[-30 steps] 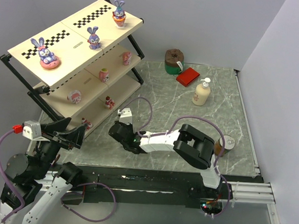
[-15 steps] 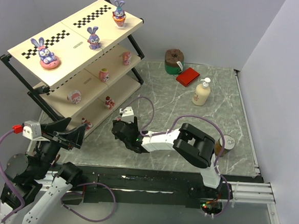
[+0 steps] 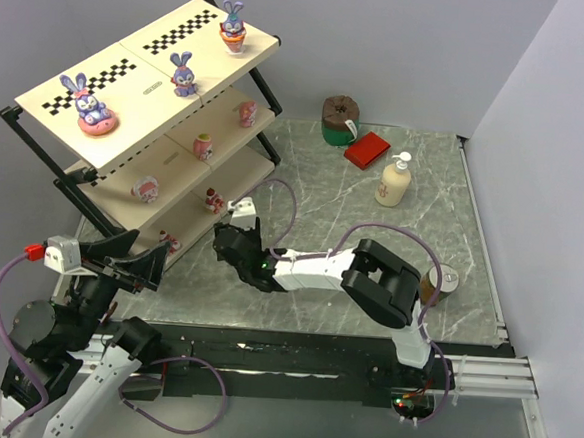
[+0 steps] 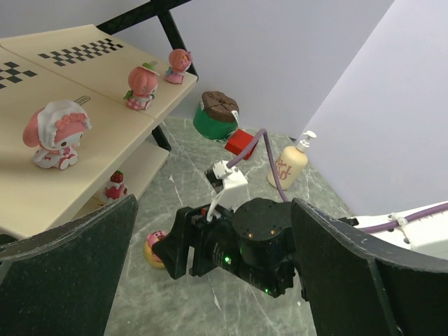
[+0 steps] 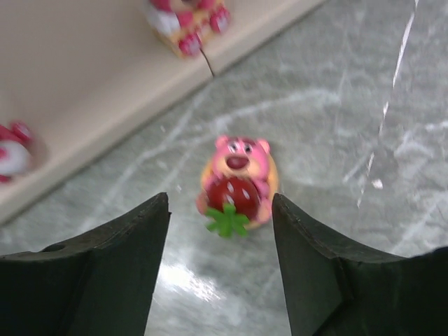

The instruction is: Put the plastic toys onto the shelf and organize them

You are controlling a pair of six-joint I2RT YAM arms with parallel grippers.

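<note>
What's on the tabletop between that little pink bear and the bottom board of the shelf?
Nothing: the right wrist view shows only bare grey marbled table between the pink bear and the shelf.

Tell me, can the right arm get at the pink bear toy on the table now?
Probably yes. The right gripper is open, and the pink bear toy stands on the table just ahead of its gap, nothing between them. The shelf lies beyond, apart from the toy.
</note>
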